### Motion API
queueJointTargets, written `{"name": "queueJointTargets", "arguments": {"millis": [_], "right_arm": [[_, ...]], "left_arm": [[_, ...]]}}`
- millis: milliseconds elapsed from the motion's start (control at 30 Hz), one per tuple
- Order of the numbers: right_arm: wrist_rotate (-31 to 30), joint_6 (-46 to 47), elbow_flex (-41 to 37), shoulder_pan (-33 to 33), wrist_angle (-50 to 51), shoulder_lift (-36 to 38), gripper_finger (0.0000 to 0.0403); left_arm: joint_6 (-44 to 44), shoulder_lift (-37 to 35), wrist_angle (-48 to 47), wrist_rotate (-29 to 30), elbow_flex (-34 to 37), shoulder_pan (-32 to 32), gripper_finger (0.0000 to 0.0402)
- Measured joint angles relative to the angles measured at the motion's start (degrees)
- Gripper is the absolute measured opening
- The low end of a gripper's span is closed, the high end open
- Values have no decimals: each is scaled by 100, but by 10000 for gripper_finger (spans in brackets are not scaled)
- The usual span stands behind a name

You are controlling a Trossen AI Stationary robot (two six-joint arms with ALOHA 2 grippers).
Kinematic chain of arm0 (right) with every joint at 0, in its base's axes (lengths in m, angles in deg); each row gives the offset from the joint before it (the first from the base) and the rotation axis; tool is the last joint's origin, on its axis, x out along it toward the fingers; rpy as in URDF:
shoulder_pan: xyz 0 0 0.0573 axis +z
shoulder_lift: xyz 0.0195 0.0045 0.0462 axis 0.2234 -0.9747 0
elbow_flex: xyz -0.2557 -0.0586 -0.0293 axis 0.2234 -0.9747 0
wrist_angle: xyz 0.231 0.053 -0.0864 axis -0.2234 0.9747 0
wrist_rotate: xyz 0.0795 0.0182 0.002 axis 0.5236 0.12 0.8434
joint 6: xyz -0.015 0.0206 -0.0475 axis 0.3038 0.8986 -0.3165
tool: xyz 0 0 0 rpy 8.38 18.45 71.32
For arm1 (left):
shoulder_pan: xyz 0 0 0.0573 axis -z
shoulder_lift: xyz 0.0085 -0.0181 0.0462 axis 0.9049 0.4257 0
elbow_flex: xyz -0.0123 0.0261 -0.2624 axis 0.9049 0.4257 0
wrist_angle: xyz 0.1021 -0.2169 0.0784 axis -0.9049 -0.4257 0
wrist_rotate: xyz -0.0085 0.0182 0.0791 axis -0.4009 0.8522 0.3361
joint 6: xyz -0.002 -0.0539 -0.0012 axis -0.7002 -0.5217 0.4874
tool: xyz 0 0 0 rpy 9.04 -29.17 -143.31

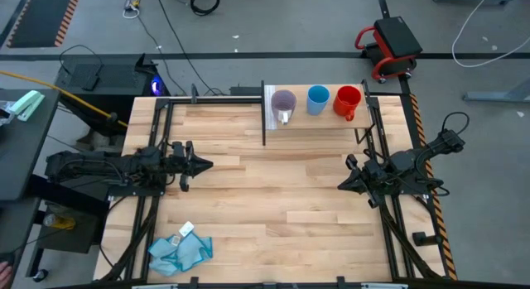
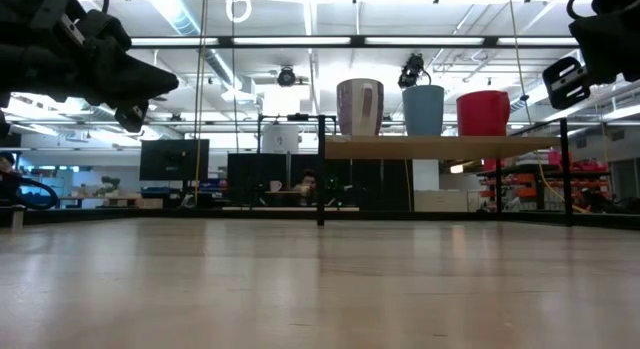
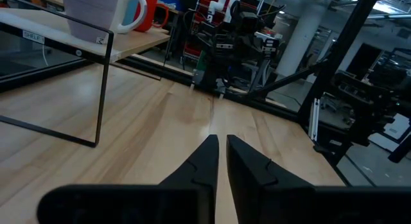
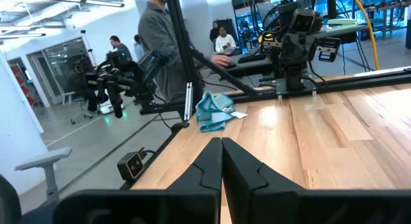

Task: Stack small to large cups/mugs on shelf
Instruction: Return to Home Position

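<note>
Three cups (image 1: 318, 99) stand on the shelf (image 1: 315, 122); left gripper (image 1: 205, 165) and right gripper (image 1: 342, 186) empty, fingers together.

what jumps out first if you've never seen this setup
A row on the raised shelf at the table's far edge: purple-grey mug, light-blue cup, red mug. The left claw and right claw hover empty at either side, and a blue cloth lies at the near left corner.
</note>
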Motion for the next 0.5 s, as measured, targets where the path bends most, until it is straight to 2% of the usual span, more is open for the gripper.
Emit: {"name": "queueJointTargets", "arguments": {"millis": [500], "right_arm": [[0, 0, 0, 0, 0, -1, 13]], "left_arm": [[1, 0, 0, -2, 0, 0, 33]]}}
